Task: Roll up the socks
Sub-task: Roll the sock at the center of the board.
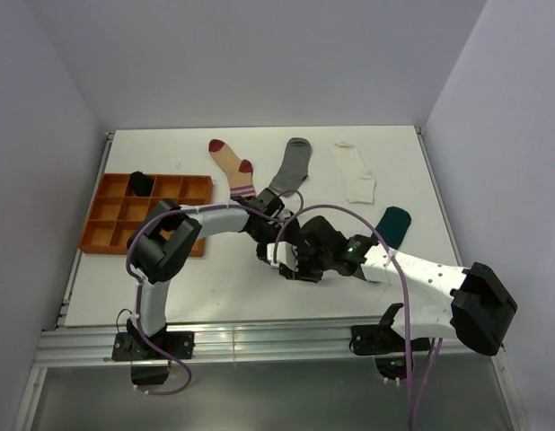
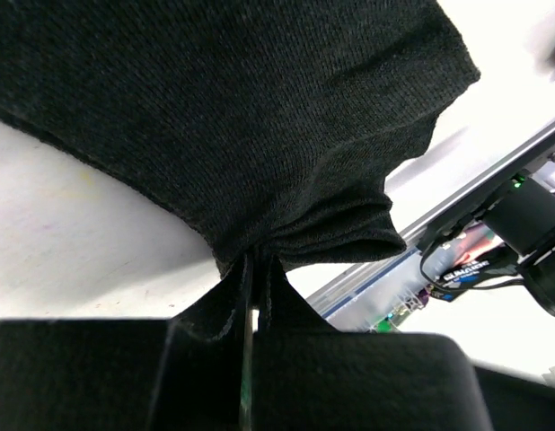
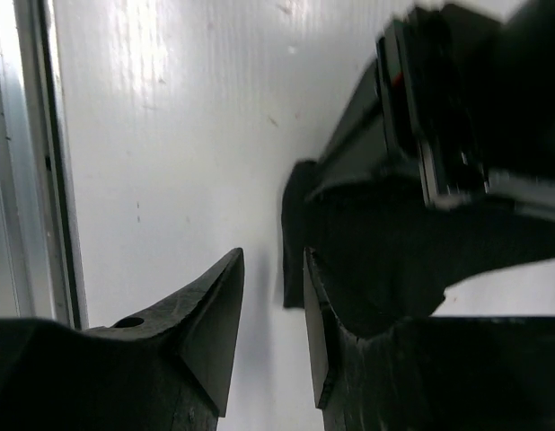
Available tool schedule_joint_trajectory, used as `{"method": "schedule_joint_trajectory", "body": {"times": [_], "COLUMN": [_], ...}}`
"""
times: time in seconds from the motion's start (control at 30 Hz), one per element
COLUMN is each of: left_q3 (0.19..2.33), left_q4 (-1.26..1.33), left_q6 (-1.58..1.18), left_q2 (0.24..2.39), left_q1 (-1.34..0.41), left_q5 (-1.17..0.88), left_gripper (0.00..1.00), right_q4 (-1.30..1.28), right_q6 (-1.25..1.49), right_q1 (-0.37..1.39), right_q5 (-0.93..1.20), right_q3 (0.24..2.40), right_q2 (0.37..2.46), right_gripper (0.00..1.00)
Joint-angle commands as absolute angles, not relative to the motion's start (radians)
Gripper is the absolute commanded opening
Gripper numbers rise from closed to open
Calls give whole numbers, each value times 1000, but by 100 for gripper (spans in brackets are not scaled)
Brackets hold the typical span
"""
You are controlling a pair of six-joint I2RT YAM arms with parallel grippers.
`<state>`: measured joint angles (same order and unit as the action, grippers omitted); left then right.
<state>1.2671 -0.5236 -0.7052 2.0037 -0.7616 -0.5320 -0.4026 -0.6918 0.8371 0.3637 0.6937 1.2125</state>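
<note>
Six socks counted: four lie flat toward 12 o'clock on the desk, namely the beige red-striped sock, the grey sock, the white sock and, more toward 3 o'clock, the teal sock. A fifth, dark sock sits in a far compartment of the orange tray at 9 o'clock. The sixth, the black sock, is the one in hand at desk centre. The left claw is clenched on a bunched edge of it, and from the pinch the fabric fans out toward 12 o'clock in the left wrist view, lying low over the desk. We cannot fix its long axis there, since the cloth fills the frame. The right claw is parted by a narrow slot and grasps nothing: white desk shows between its tips. In the right wrist view the black fabric lies at about 1 o'clock from that claw, just beside its right finger and outside the slot. Our judgement is that the roll is barely begun, with one end held and the other not yet taken. The right arm is the nearer one to the free cloth. The coming move turns on shifting the slot toward 1 o'clock so the fabric falls between the tips. A closure where the claw stands now would likely catch nothing.
</note>
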Motion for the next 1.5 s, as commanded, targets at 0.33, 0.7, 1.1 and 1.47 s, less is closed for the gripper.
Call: {"method": "schedule_joint_trajectory", "body": {"times": [0.33, 0.7, 1.1, 1.47], "left_q3": [1261, 1275, 1269, 1103], "left_q4": [-531, -555, -543, -250], "left_q6": [-703, -678, -672, -868], "left_q2": [2034, 2031, 2014, 1861], "left_q1": [-755, -741, -723, -657], "left_q5": [-514, -517, -557, -649], "left_gripper": [0, 0, 4, 30], "right_q4": [-244, -129, -158, -460], "right_q6": [-770, -821, -812, -778], "right_q1": [908, 908, 899, 747], "right_q5": [292, 170, 158, 448], "right_q3": [661, 580, 592, 790], "right_q2": [1307, 1336, 1396, 1502], "right_gripper": [38, 40, 40, 16]}}
